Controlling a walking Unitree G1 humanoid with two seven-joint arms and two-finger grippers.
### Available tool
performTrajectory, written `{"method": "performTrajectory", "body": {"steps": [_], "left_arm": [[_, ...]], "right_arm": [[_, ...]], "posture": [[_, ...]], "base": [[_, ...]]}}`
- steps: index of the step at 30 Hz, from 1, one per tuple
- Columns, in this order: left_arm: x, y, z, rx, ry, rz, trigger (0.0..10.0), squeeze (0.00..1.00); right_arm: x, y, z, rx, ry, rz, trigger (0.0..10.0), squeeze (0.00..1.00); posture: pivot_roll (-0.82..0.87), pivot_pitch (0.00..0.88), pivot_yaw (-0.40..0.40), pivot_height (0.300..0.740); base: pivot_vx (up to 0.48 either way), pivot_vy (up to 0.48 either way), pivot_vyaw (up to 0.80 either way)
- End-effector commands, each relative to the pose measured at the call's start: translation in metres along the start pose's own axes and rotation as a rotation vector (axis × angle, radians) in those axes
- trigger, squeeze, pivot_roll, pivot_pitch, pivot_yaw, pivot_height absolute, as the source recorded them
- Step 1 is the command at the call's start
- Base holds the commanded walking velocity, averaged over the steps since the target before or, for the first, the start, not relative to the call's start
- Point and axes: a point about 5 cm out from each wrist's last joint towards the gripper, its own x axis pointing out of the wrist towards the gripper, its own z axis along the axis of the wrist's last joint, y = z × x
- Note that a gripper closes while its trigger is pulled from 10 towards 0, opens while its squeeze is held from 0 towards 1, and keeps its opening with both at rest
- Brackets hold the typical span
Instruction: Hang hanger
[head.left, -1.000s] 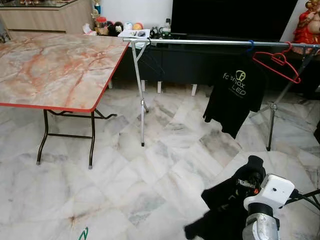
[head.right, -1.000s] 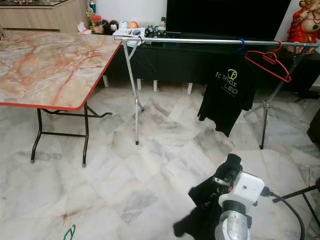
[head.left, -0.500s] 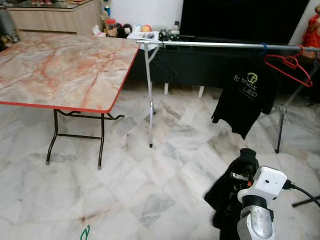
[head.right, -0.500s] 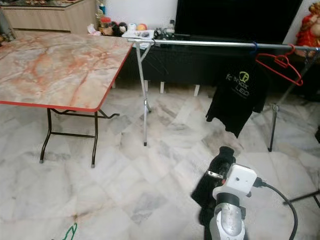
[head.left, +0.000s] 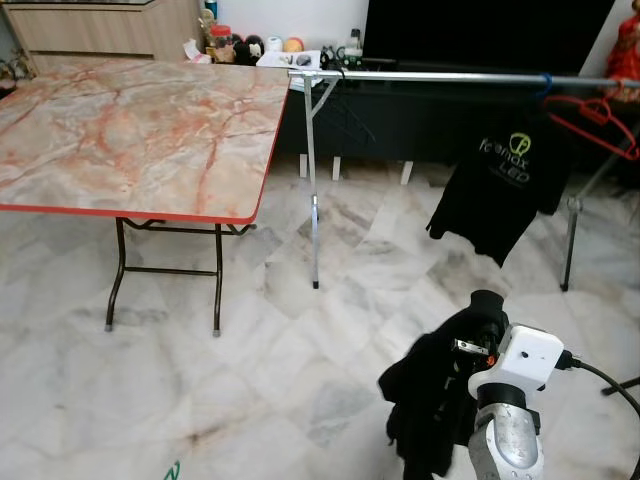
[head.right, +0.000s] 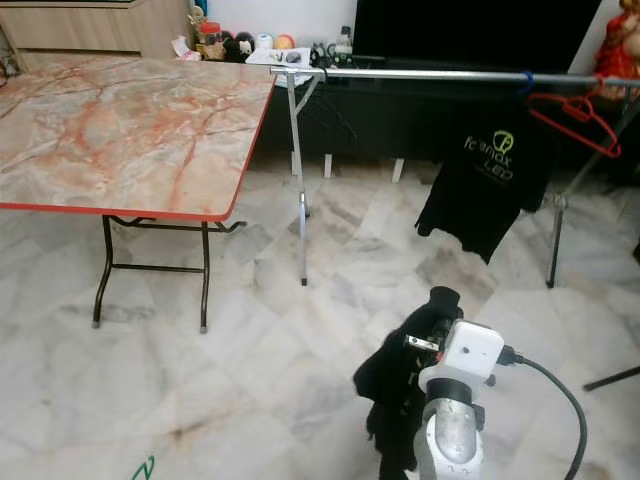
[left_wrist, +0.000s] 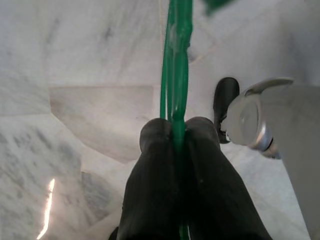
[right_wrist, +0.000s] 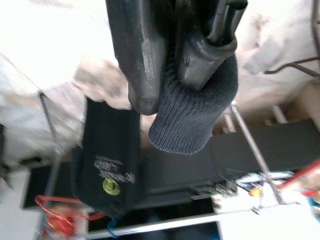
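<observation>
In the left eye view, the right gripper (head.left: 484, 312) is high above the marble floor (head.left: 300, 380), pinching a black garment (head.left: 430, 405) that droops beside the silver arm. Behind, a long silver clothes rail (head.left: 440, 76) carries a black printed T-shirt (head.left: 505, 190) and a red wire hanger (head.left: 600, 112) near its right end; a marble-patterned surface with red edge (head.left: 140, 135) stands left.

In the left wrist view, the left gripper (left_wrist: 174, 131) is pressed together on a thin green plastic hanger (left_wrist: 176, 60).

In the right wrist view, the fingers (right_wrist: 145, 50) clamp dark knitted cloth.
</observation>
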Motion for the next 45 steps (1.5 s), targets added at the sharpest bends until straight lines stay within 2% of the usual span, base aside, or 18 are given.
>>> {"method": "performTrajectory", "body": {"steps": [1, 15, 19, 27, 41, 45], "left_arm": [[-0.0010, 0.0054, -0.0027, 0.018, 0.018, 0.011, 10.0, 0.00], [-0.0018, 0.0085, -0.0057, 0.007, 0.032, 0.025, 10.0, 0.00], [-0.0015, 0.0078, -0.0050, 0.006, 0.031, 0.023, 10.0, 0.00], [-0.0007, 0.0051, -0.0027, 0.004, 0.025, 0.014, 10.0, 0.00], [-0.0008, 0.0043, -0.0038, 0.010, 0.027, 0.011, 10.0, 0.00], [-0.0003, 0.0023, -0.0022, 0.041, 0.019, 0.008, 10.0, 0.00]], "right_arm": [[0.0023, 0.0023, 0.0078, 0.001, -0.034, 0.001, 10.0, 0.00], [0.0021, 0.0076, 0.0058, -0.003, -0.016, 0.012, 10.0, 0.00], [0.0047, 0.0037, 0.0063, 0.059, -0.001, -0.033, 10.0, 0.00], [0.0038, 0.0065, 0.0063, 0.012, -0.008, -0.004, 10.0, 0.00], [0.0031, 0.0097, 0.0047, 0.009, -0.008, 0.006, 10.0, 0.00], [0.0040, 0.0085, 0.0042, 0.015, -0.006, 0.001, 10.0, 0.00]], "posture": [[-0.02, 0.122, -0.005, 0.740], [0.00, 0.138, 0.000, 0.740], [0.00, 0.138, 0.000, 0.740], [0.00, 0.136, -0.001, 0.740], [0.01, 0.093, -0.001, 0.740], [0.01, 0.079, -0.001, 0.740]], "base": [[0.000, 0.398, 0.00], [0.000, 0.403, 0.00], [0.000, 0.401, 0.00], [0.000, 0.401, 0.00], [0.000, 0.401, 0.00], [0.000, 0.264, 0.00]]}}
